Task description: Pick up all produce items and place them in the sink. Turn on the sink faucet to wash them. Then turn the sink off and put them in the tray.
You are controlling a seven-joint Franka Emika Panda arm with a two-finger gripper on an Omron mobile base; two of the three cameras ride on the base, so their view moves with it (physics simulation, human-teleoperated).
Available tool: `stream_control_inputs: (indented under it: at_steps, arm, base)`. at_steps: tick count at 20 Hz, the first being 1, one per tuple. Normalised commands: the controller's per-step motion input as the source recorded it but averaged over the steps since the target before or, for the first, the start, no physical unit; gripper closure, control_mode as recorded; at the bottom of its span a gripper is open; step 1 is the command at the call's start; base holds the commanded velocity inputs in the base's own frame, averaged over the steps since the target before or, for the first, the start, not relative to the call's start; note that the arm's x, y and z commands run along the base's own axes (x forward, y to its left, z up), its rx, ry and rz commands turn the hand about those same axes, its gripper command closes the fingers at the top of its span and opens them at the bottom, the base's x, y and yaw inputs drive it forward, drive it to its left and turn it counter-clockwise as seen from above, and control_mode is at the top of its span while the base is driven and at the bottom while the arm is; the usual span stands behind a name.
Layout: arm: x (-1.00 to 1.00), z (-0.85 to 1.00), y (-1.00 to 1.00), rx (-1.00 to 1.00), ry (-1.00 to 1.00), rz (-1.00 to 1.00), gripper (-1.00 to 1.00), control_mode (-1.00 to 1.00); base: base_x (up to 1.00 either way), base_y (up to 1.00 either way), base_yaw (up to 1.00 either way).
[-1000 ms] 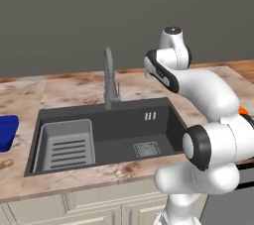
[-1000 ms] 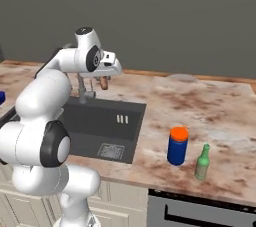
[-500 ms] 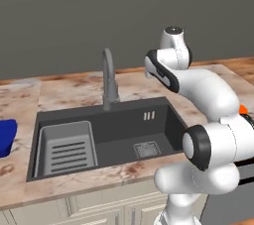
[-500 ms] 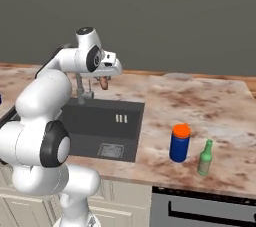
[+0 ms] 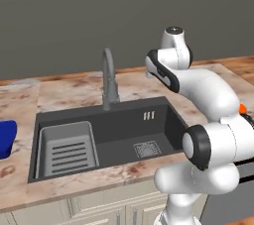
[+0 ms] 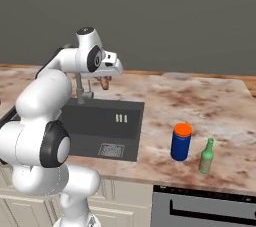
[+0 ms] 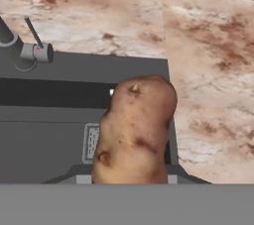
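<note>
My gripper (image 6: pixel 104 80) is shut on the produce item (image 6: pixel 104 83), a small lumpy orange-brown piece, and holds it in the air to the right of the sink faucet (image 6: pixel 80 89). In the hand view the produce item (image 7: pixel 136 130) fills the middle and the fingers show on both sides of it; under it lie the right rim of the sink (image 7: pixel 49 135) and the drain grate. The dark grey sink (image 5: pixel 114 137) sits below the grey gooseneck faucet (image 5: pixel 108 78). A blue tray (image 5: pixel 5 137) peeks in at the left edge.
A light grey slatted rack (image 5: pixel 67 149) lies in the sink's left half. On the counter right of the sink stand a blue can with an orange lid (image 6: pixel 181 142) and a green bottle (image 6: pixel 206 156). An oven front (image 6: pixel 200 206) is below them.
Both base views have shifted very slightly, so the camera has crept. The gripper stays shut on the produce item at about the same height by the faucet.
</note>
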Motion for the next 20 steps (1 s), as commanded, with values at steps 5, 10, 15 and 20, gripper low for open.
stream_control_inputs:
  at_steps: [5, 10, 15, 20]
  arm:
    - [0.00, 0.00, 0.00, 0.00, 0.00, 0.00, 1.00, 1.00]
    - [0.00, 0.00, 0.00, 0.00, 0.00, 0.00, 1.00, 1.00]
    - [0.00, 0.00, 0.00, 0.00, 0.00, 0.00, 1.00, 1.00]
    - [0.00, 0.00, 0.00, 0.00, 0.00, 0.00, 1.00, 1.00]
  base:
    - [-0.17, 0.40, 0.06]
    - [-0.61, 0.16, 0.03]
    - [-0.11, 0.39, 0.07]
    - [0.13, 0.59, 0.05]
